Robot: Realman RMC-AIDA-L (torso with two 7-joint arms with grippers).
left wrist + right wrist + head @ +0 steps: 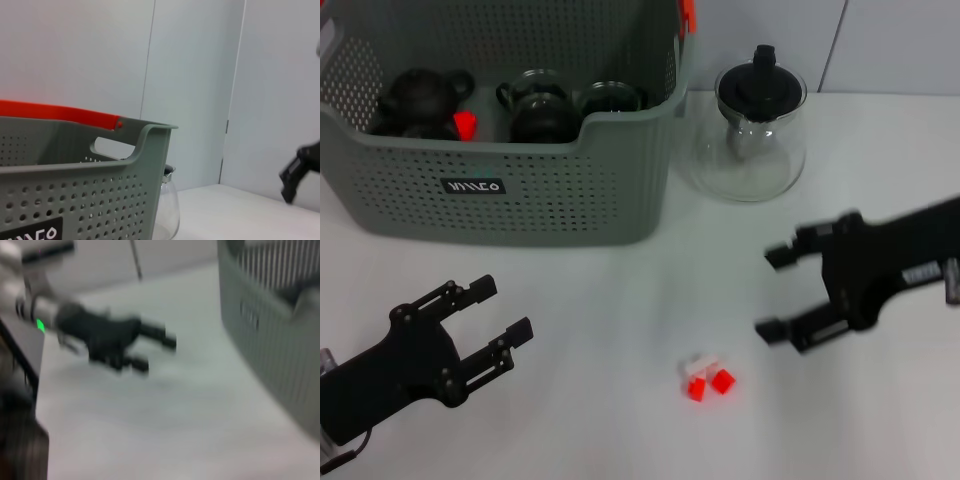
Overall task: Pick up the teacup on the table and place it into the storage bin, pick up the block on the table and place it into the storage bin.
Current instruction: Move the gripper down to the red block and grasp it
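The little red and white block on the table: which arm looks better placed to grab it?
Probably the right. The right gripper, open, hangs nearer the block than the left gripper, also open.

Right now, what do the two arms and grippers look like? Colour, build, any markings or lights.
Both are matte black. The left gripper has two straight parallel fingers on a blocky, bolted body with visible screw heads. The right gripper has the same two-finger build, with a small white label on the arm behind it. From the right wrist view, the left gripper mounts on a pale grey arm segment carrying a green indicator light.
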